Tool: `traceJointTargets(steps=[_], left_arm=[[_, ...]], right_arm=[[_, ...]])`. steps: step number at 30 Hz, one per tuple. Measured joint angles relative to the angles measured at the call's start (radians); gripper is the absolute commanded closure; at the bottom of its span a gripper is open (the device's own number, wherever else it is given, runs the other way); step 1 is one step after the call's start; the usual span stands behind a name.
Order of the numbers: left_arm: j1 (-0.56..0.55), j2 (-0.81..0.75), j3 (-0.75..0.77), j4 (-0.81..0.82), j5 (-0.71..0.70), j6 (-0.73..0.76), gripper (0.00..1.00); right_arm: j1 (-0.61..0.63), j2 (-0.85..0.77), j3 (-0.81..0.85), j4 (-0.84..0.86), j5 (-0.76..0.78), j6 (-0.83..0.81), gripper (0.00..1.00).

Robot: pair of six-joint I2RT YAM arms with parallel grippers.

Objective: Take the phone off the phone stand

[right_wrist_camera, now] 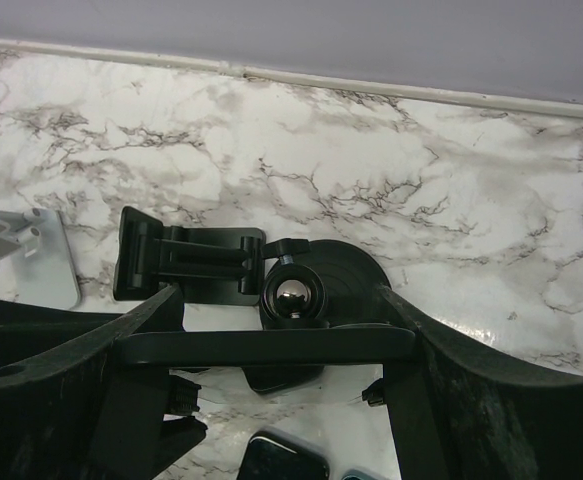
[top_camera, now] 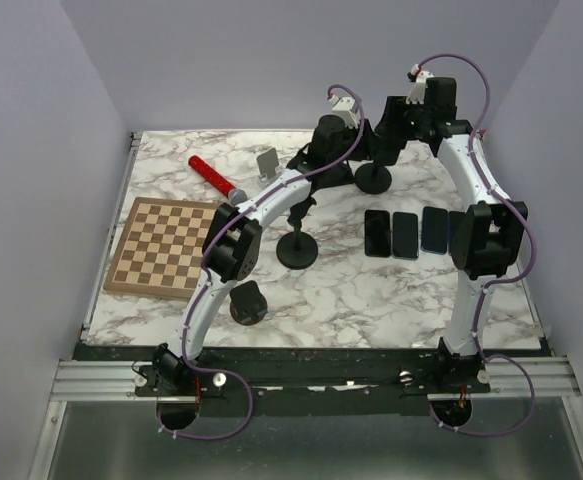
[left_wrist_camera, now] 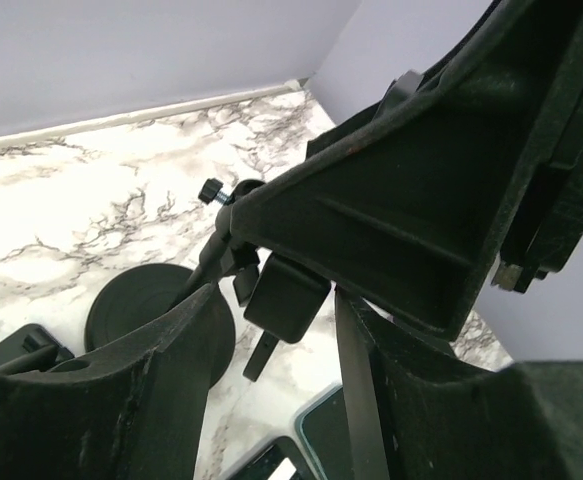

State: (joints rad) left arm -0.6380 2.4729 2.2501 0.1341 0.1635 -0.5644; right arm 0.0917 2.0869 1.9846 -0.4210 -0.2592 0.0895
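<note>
Right gripper (right_wrist_camera: 281,335) clamped on phone (right_wrist_camera: 211,346), edge-on, spanning crosswise finger to finger; phone stand (right_wrist_camera: 326,275) just beyond fingertips; left gripper (left_wrist_camera: 276,400) state indeterminable

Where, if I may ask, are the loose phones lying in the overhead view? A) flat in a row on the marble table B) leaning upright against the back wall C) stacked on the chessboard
A, since the dark phones lie side by side, flat on the marble table, while the chessboard carries nothing.
</note>
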Motion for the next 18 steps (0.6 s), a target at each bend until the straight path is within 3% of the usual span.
traceJointTargets(steps=[6,16,18], left_arm=[[0.004,0.036,0.037,0.027,0.033,-0.053,0.52],[0.006,0.061,0.060,0.049,0.061,-0.086,0.52],[0.008,0.062,0.060,0.049,0.061,-0.089,0.60]], right_arm=[[-0.003,0.000,0.000,0.001,-0.004,-0.001,0.99],[-0.005,0.007,0.011,-0.006,-0.014,-0.003,0.99],[-0.006,0.008,0.012,-0.007,-0.016,-0.004,0.99]])
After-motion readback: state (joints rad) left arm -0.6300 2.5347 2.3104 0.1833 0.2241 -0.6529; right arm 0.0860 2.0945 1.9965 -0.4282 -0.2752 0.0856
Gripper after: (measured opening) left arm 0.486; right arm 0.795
